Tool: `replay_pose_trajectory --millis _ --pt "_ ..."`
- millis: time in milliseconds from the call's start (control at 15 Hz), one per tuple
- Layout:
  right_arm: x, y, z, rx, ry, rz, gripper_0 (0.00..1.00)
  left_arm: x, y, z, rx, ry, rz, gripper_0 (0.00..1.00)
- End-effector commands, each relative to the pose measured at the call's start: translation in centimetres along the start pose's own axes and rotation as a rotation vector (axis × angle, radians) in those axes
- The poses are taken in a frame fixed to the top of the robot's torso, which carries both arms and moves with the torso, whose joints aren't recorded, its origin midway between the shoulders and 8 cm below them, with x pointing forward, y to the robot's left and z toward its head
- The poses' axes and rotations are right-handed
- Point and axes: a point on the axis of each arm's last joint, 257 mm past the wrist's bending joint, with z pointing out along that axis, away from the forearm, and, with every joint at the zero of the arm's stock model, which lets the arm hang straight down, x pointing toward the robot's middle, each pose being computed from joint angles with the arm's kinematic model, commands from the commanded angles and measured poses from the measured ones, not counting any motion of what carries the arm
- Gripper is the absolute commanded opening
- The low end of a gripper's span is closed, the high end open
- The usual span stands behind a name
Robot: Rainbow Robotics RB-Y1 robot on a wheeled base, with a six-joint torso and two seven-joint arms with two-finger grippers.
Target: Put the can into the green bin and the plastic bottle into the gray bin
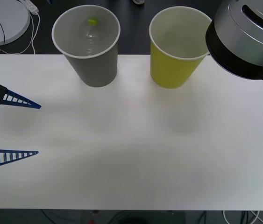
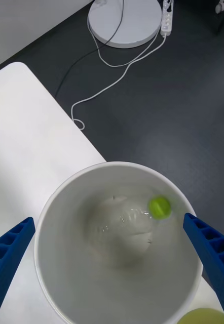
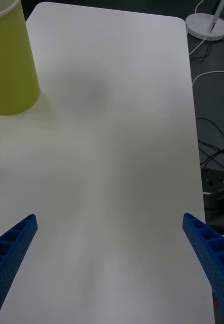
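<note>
So the plastic bottle [image 2: 135,223] is lying down inside the gray bin [image 1: 94,70], cap up near the wall, and my right gripper [image 2: 112,263] hangs over the rim with its fingers spread wide, holding nothing. Left gripper [image 1: 17,126] is parked open at the table's [image 1: 136,154] left edge. Can't spot the can; the green bin's [image 1: 173,65] bottom is partly blocked by the right arm.

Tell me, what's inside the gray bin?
The clear bottle with its green cap lies inside the gray bin. The open right claw hovers above it. The bin's floor under the bottle is covered, so nothing more can be told.
</note>
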Motion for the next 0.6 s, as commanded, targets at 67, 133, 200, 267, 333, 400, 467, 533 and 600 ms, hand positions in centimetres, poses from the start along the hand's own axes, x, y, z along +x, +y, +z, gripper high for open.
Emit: replay_pose_trajectory --millis 67,133,200,267,333,400,467,533,600 --pt "0.4 0.1 0.2 -0.042 -0.015 0.013 1.0 0.0 0.0 0.0 0.0 0.0 0.0 1.0" --pt "0.4 0.1 0.2 -0.057 -0.023 0.015 1.0 0.0 0.0 0.0 0.0 0.0 0.0 1.0" --pt "0.6 0.1 0.1 -0.073 -0.027 0.013 1.0 0.0 0.0 0.0 0.0 0.0 0.0 1.0" --pt "0.7 0.2 0.1 -0.086 -0.032 0.012 1.0 0.0 0.0 0.0 0.0 0.0 0.0 1.0" --pt "0.9 0.2 -0.1 -0.1 -0.038 0.016 1.0 0.0 0.0 0.0 0.0 0.0 0.0 1.0" --pt "1.0 0.3 -0.2 -0.121 -0.046 0.008 1.0 0.0 0.0 0.0 0.0 0.0 0.0 1.0" --pt "1.1 0.5 -0.4 -0.145 -0.059 0.007 1.0 0.0 0.0 0.0 0.0 0.0 0.0 1.0" --pt "1.3 0.5 -0.6 -0.166 -0.066 0.011 1.0 0.0 0.0 0.0 0.0 0.0 0.0 1.0" --pt "1.8 0.5 -0.7 -0.194 -0.077 -0.003 1.0 0.0 0.0 0.0 0.0 0.0 0.0 1.0"
